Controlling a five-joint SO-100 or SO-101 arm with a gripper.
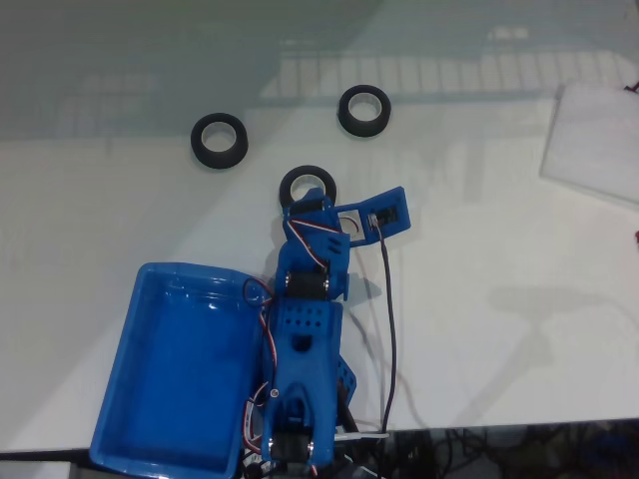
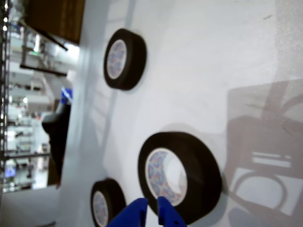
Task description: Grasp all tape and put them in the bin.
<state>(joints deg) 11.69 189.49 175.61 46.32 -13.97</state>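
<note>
Wrist view: two blue fingertips of the gripper [image 2: 150, 210] poke in from the bottom edge, tips almost together with a thin gap, no roll between them, so the claw reads as together and holding nothing. Tips sit right over the lower rim of the nearest tape roll [image 2: 180, 182], a black ring with a pale printed core lying flat on the white table [image 2: 213, 71]; contact or just above it, cannot tell. A second tape roll [image 2: 105, 204] lies bottom left, cut by the frame edge. A third tape roll [image 2: 124, 58] lies further up the picture, well apart from the other two. Fixed view from above: the bin [image 1: 120, 399], a shallow blue tray, sits at the lower left, just beside the blue arm [image 1: 305, 339], no tape in it. The gripper [image 1: 312, 197] reaches up the picture from the arm and covers the lower part of the nearest roll [image 1: 300, 180]. Beyond it, one roll [image 1: 218, 141] lies upper left and another [image 1: 363, 110] upper right, apart from each other. A pale sheet [image 1: 594, 140] lies at the far right edge.
</note>
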